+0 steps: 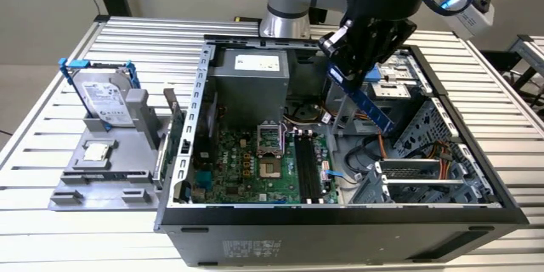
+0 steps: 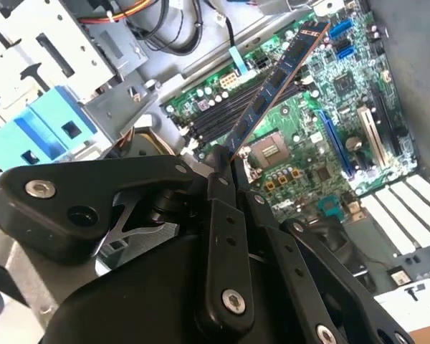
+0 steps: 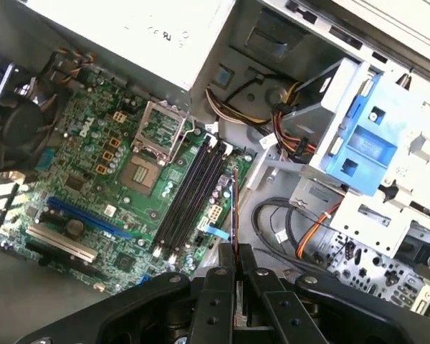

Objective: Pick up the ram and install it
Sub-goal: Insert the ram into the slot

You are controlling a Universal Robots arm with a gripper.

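Observation:
The ram (image 1: 367,103) is a long bluish stick with dark chips, held tilted in the air over the open computer case (image 1: 340,221). My gripper (image 1: 343,55) is shut on its upper end. The second wrist view has the ram (image 2: 276,82) reaching out from the gripper (image 2: 220,163) above the green motherboard (image 2: 322,115). In the first wrist view the ram (image 3: 233,208) is edge-on, a thin line rising from the gripper (image 3: 234,252). The black memory slots (image 1: 306,170) (image 3: 190,193) lie below, a little towards the exterior view's left of the stick's lower end.
A silver power supply (image 1: 251,84) stands at the back of the case, and a metal drive cage (image 1: 425,164) with cables fills its right side. Outside, at the exterior view's left, a grey fixture (image 1: 111,176) carries a hard drive (image 1: 106,97) and a small processor chip (image 1: 96,151).

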